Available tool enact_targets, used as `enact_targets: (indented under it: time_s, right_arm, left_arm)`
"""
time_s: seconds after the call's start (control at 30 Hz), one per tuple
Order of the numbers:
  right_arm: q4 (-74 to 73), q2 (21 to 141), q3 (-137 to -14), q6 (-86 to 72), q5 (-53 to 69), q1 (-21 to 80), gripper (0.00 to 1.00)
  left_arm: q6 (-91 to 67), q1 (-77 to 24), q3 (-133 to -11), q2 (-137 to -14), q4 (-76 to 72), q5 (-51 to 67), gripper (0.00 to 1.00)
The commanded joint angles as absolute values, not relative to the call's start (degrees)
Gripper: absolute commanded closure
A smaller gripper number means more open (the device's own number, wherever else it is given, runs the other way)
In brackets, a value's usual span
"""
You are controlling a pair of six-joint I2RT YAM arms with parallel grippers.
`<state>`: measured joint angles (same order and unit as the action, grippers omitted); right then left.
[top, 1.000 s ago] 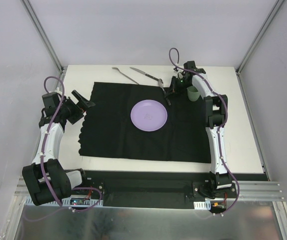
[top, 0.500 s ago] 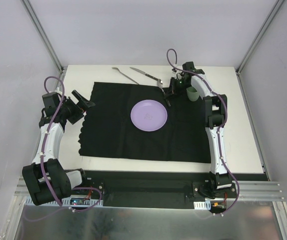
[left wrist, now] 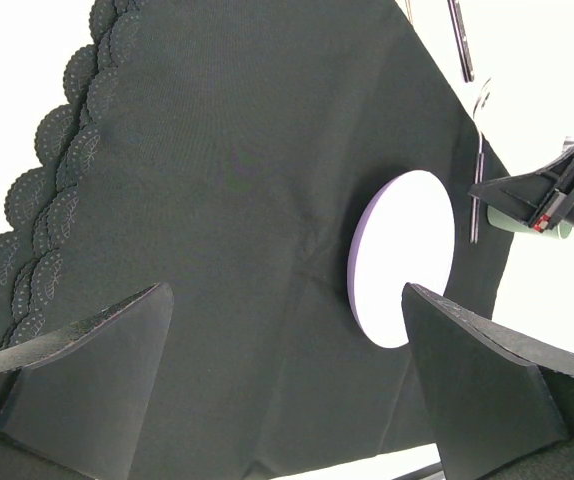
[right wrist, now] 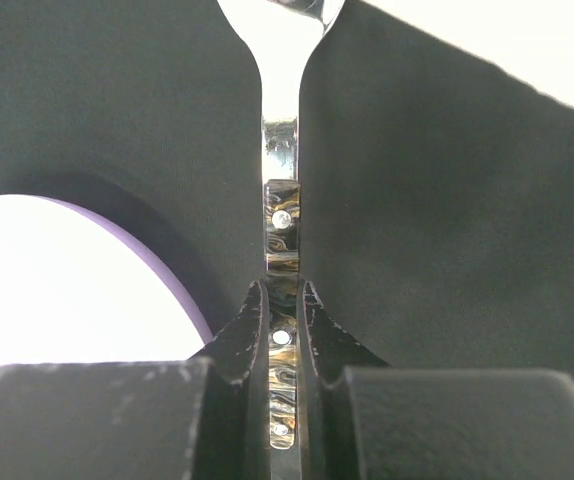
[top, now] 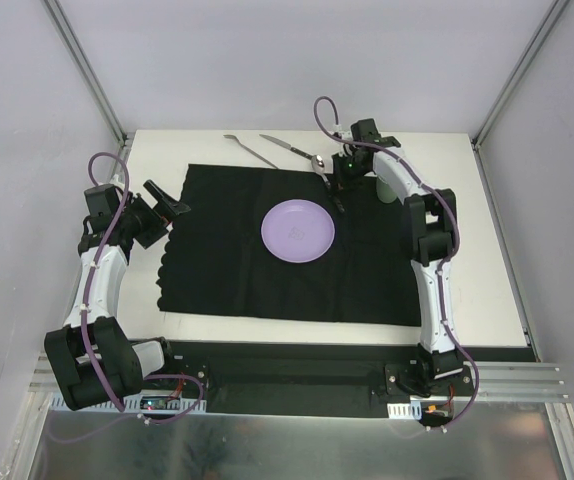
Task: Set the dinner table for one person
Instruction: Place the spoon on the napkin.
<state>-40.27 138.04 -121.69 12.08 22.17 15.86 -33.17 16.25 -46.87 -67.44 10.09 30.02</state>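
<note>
Dinner table (top: 487, 262) lay beneath both arms, bearing a black cloth mat (top: 237, 260) with a purple plate (top: 298, 231) on it. We saw the right gripper (right wrist: 282, 290) pinched almost shut on a metal spoon (right wrist: 280, 150) by its handle, just beyond the plate. Our left gripper (left wrist: 287, 290) hung spread wide, holding nothing, near the mat's left edge.
</note>
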Motion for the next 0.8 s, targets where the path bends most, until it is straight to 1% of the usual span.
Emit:
enact_targets:
  time_s: [0.0,0.23,0.3,0.33,0.47,0.5,0.6,0.77]
  right_arm:
    - [-38.15,131.93,-121.29,15.56,14.69,18.19,0.99]
    - [-34.37,126.31,-115.06,14.15,5.47,20.13,0.99]
    - [-32.35,122.27,-109.97,12.93,2.22,20.65,0.99]
    - [-31.65,120.69,-107.60,11.27,-2.68,20.83,0.99]
    - [-28.75,111.55,-94.79,7.04,-10.79,22.32,0.99]
    - [-28.74,108.31,-93.18,5.99,-13.25,22.67,0.99]
    - [-29.97,103.56,-88.00,1.15,-16.08,24.25,0.99]
    - [-31.46,97.92,-80.34,-8.77,-22.93,28.30,0.99]
  left_arm:
    - [-31.82,17.05,-46.76,-67.50,8.17,31.64,0.01]
    - [-31.99,17.14,-46.58,-67.50,8.17,31.90,0.01]
    - [-32.25,17.14,-46.67,-67.50,8.00,32.25,0.01]
    - [-32.26,17.14,-46.67,-67.59,7.91,32.43,0.01]
    - [-32.61,17.14,-46.93,-67.68,7.47,33.66,0.01]
    - [-32.61,17.14,-46.93,-67.76,7.30,34.01,0.01]
    - [-33.13,17.14,-46.85,-67.50,7.03,34.89,0.01]
    - [-33.84,17.14,-46.41,-66.36,6.59,36.03,0.01]
